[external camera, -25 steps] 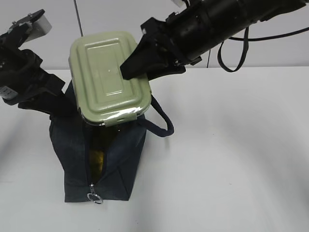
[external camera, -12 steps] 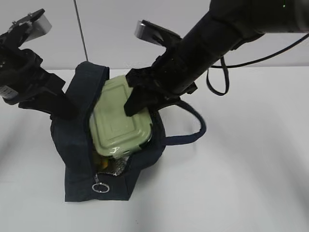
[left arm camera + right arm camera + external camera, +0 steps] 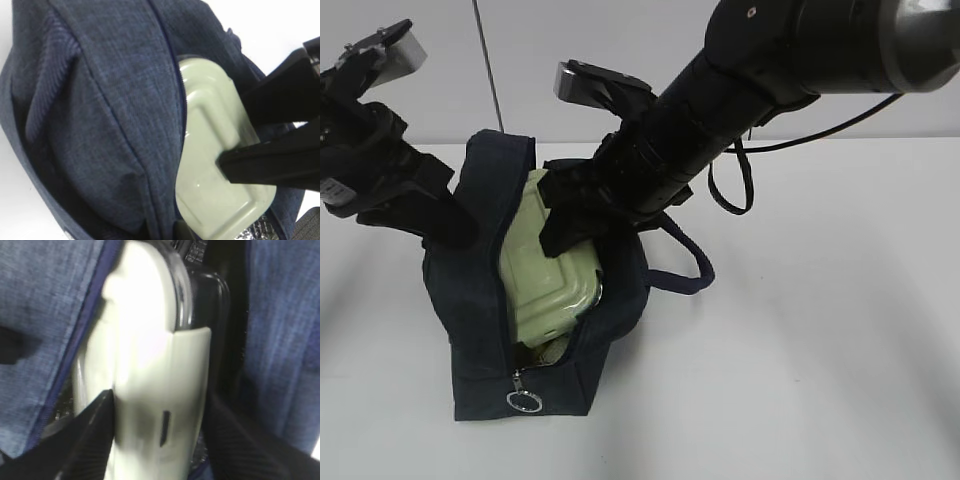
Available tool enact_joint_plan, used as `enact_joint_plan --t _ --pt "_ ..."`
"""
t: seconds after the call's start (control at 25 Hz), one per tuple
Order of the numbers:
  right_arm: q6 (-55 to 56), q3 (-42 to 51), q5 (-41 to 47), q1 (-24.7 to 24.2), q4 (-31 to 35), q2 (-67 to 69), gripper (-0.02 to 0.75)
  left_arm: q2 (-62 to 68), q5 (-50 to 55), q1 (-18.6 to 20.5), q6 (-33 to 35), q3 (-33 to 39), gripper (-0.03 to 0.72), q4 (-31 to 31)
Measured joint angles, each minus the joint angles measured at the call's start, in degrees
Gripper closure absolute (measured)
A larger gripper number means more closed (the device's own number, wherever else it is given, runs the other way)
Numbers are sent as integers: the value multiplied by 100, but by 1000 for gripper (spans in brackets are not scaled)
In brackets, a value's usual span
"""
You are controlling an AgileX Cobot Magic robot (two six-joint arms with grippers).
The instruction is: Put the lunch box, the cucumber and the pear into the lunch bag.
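The navy lunch bag (image 3: 480, 320) stands open on the white table. The pale green lunch box (image 3: 545, 270) is tilted on edge and sits partly inside the bag's opening. My right gripper (image 3: 570, 212) is opening at the box's upper end. The right wrist view shows its two black fingers on either side of the lunch box (image 3: 150, 340) inside the bag, with the gripper (image 3: 160, 405) centred on it. My left gripper (image 3: 455, 228) grips the bag's left wall and holds it up. The left wrist view shows the bag fabric (image 3: 100, 125) and the box lid (image 3: 215, 130). The cucumber and pear are hidden.
The bag's loop handle (image 3: 685, 272) hangs to the right under the right arm. The zipper's ring pull (image 3: 524, 402) lies at the bag's front end. Silver foil lining (image 3: 257, 232) shows below the box. The white table (image 3: 820, 350) stretches to the right.
My right gripper has come down with the lunch box from above the bag into its opening, tilting it on edge. The bag's mouth has spread wider. The left arm has stayed still.
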Motion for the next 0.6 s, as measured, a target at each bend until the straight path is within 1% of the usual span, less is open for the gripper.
enact_joint_plan --t 0.08,0.12,0.4,0.6 --pt "-36 -3 0 0 65 0 274 0 -5 0 0 0 676 -6" --pt "-52 -26 0 4 94 0 264 0 -5 0 0 0 676 -11" --pt "-73 -385 305 4 22 -95 251 0 5 0 0 0 676 0" --pt "251 -525 368 -158 -796 -373 254 -6 19 0 0 0 676 4"
